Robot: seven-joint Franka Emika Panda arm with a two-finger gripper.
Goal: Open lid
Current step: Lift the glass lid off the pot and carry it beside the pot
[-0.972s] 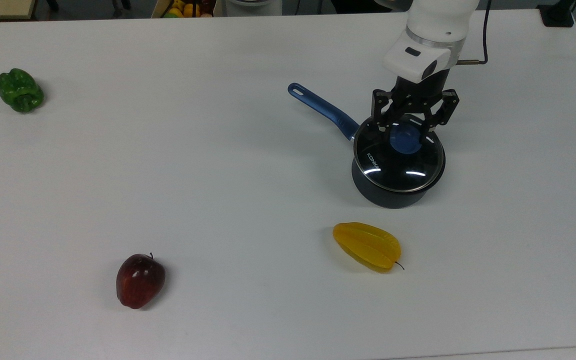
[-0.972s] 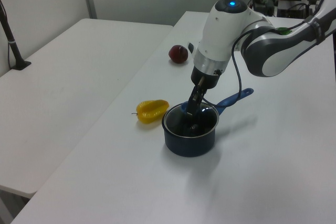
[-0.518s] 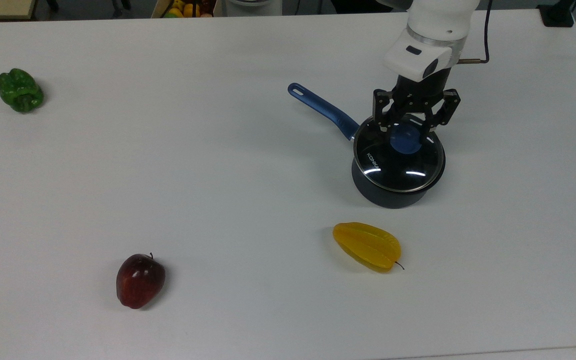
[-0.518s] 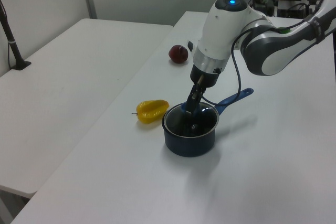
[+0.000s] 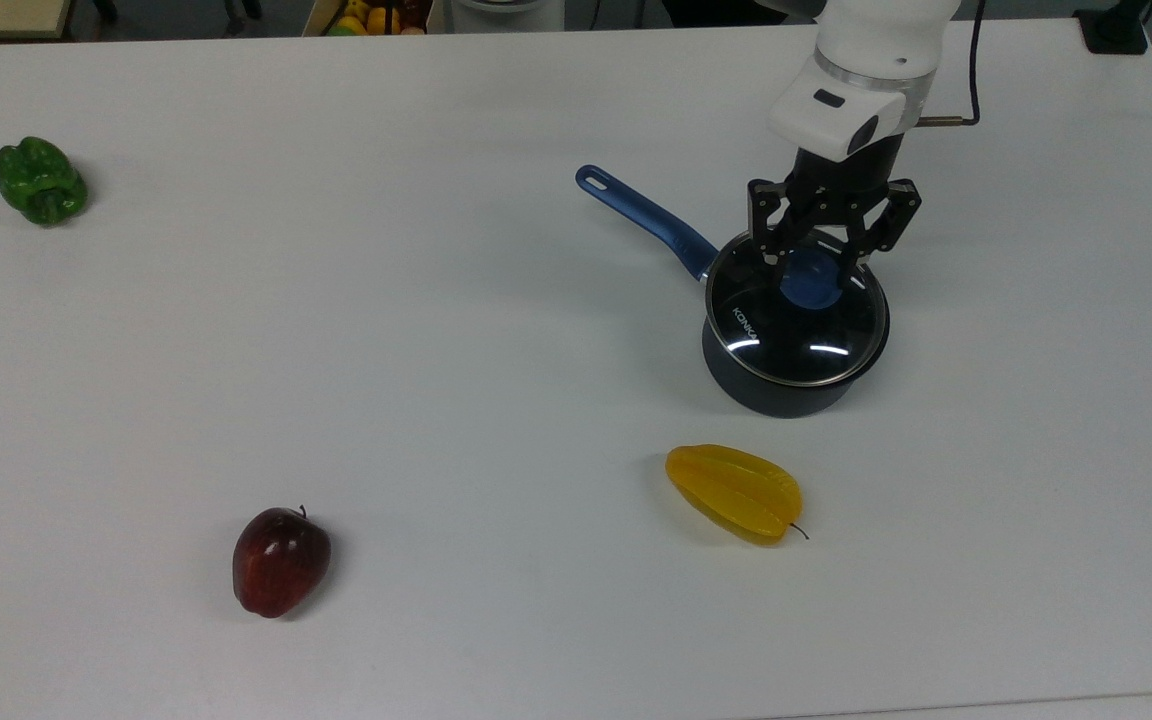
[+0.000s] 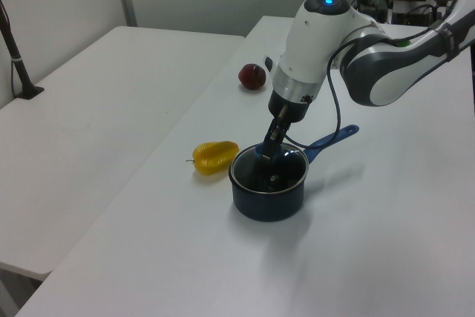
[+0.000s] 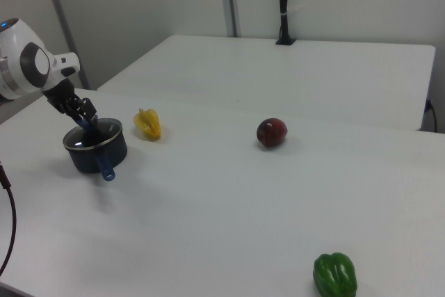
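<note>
In the top view, from left to right, I see a green bell pepper (image 5: 40,181), a dark red apple (image 5: 280,561), a yellow starfruit (image 5: 735,492) and the dark saucepan with a blue handle (image 5: 782,385). The round clear glass lid with metal rim and blue knob (image 5: 794,320) sits on the saucepan. I read the black two-finger gripper (image 5: 814,262) as clamped on the knob, one finger on each side.

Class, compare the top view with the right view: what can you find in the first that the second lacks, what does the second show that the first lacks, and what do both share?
Top view alone: white "KONKA" lettering on the lid, and a box of fruit beyond the table's far edge.

Right view alone: a second white table behind, with a black pole standing on it.

Both: the dark saucepan with its lid on, the pincer at the blue knob, the yellow starfruit, red apple and green pepper.
</note>
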